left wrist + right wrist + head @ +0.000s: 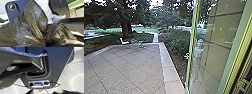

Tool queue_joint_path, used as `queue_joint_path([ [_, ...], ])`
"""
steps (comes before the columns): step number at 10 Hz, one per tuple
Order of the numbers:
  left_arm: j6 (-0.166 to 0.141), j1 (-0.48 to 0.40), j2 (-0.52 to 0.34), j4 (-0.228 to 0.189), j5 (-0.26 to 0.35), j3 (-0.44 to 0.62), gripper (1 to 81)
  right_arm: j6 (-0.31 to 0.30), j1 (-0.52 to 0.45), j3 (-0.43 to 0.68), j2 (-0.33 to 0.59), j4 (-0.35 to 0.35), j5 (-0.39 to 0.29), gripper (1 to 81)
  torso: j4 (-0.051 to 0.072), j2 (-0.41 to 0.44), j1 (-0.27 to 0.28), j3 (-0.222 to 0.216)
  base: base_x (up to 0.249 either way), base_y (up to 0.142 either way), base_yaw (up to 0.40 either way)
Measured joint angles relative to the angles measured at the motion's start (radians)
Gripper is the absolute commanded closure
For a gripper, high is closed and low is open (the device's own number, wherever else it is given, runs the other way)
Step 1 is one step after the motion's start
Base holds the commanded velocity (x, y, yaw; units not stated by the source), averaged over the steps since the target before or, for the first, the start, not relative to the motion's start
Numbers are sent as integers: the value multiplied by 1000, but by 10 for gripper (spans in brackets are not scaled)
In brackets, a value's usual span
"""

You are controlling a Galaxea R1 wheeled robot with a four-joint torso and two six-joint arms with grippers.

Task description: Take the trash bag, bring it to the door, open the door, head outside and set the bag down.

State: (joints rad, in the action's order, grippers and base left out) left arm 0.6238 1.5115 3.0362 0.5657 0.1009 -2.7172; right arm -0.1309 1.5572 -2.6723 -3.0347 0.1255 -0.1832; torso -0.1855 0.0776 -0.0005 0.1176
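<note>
Right claw (pixel 47 92) spread open

Saw grey paving (pixel 129 65) crossed by dark diagonal lines, a paler border (pixel 169 72), green bushes (pixel 177 42), a yellow-green door frame (pixel 240 50) and a dark brown trash bag (pixel 31 22).

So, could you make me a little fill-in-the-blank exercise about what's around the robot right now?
The crinkled trash bag in the left wrist view is made of thin ____.
A tall glass pane stands on the ____ side of the head view.
The chair at the far edge of the paved patio is ____ in colour.

Missing words: plastic; right; white.
</note>
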Motion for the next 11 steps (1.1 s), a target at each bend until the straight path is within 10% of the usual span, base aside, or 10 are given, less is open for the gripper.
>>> queue_joint_path([
  [11, 0, -4, 0, 1, -3, -1, 811, 0, -3, 0, -1, 1, 0, 10, 0, -1, 2, 1, 105, 0, 0],
])
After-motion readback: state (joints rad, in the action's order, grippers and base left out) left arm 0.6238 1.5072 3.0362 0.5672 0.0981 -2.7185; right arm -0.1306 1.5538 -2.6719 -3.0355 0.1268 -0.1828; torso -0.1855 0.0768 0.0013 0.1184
